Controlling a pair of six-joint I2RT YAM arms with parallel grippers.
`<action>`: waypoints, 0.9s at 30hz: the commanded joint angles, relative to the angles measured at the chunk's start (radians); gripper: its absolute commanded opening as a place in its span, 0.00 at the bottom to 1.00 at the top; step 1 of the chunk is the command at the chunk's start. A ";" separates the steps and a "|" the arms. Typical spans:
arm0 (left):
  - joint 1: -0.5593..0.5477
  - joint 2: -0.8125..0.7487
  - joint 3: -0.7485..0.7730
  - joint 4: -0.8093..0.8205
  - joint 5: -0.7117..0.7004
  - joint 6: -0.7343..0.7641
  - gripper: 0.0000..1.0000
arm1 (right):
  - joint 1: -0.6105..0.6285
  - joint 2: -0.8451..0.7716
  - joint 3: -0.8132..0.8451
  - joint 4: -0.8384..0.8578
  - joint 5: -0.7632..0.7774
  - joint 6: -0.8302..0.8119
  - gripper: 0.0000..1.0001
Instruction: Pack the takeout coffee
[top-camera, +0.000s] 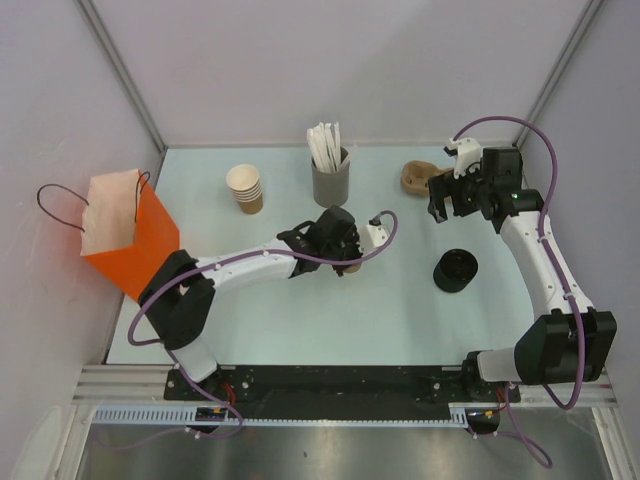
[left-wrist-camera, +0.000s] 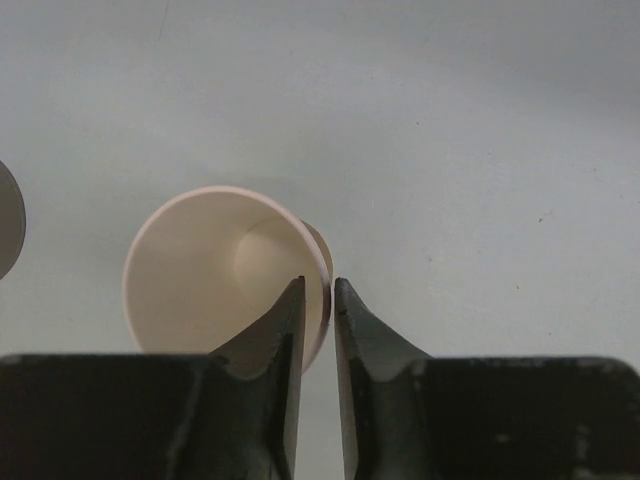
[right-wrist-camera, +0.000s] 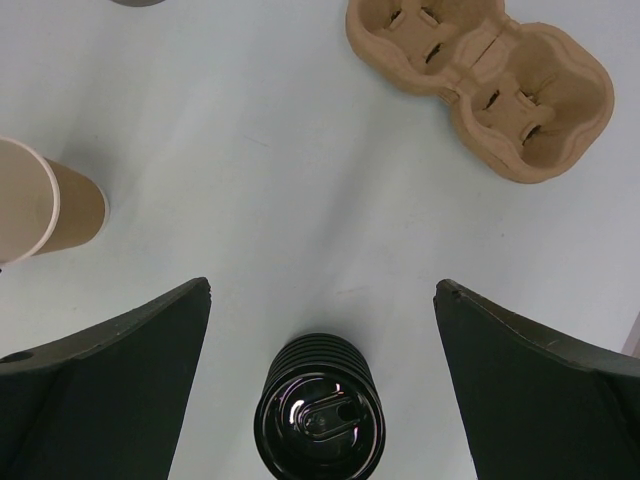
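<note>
Left claw (left-wrist-camera: 318, 285) astride takeout coffee (left-wrist-camera: 200, 275) rim, pinching or not, cannot tell; right claw (right-wrist-camera: 322, 288) spread wide over black lid stack (right-wrist-camera: 320, 420).

On the counter (top-camera: 400, 320) sit an orange bag (top-camera: 140, 250) at the left, stacked cups (top-camera: 246, 188), a grey cup of sticks (top-camera: 331, 182), a cardboard carrier (right-wrist-camera: 480, 85) and black lids (right-wrist-camera: 320, 415).

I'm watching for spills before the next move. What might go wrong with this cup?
The left pincer straddles the paper cup's thin wall, one finger inside. Any sideways pull may tip or crease the empty cup. It has no lid, so packing it now would skip the stack of black lids near the open right pincer.
</note>
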 joint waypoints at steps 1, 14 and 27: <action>-0.009 0.000 0.015 0.025 -0.002 -0.006 0.31 | -0.004 -0.004 0.006 0.025 -0.015 0.005 1.00; -0.007 -0.133 0.108 -0.084 -0.008 0.034 0.83 | -0.026 -0.049 0.013 0.007 0.012 -0.037 1.00; 0.147 -0.306 0.173 -0.225 0.006 0.008 0.99 | -0.217 -0.126 -0.034 -0.260 0.047 -0.221 0.95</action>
